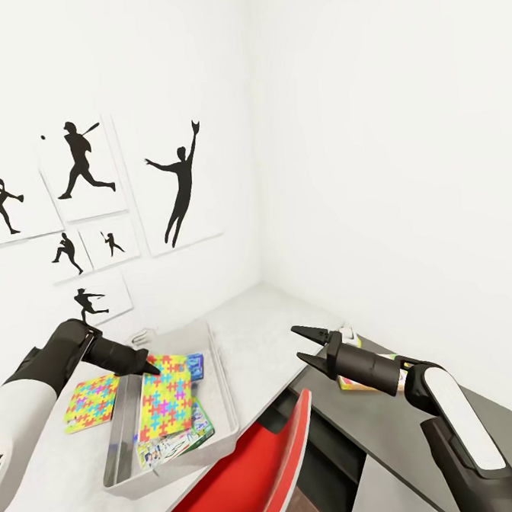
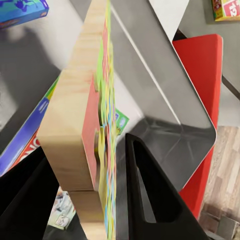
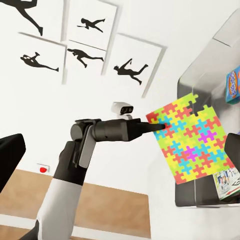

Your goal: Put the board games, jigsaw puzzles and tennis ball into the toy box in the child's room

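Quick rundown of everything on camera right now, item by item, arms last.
jigsaw puzzles: 2, multicolour; one held over the toy box, one on the table left of it
board games: 3; two in the toy box, one on the table near the right gripper
toy box: 1, grey, on the table
table: 1, pale grey
chair: 1, red, at the table
silhouette pictures: 6, black on white, wall
left gripper: shut on the puzzle
right gripper: open, empty
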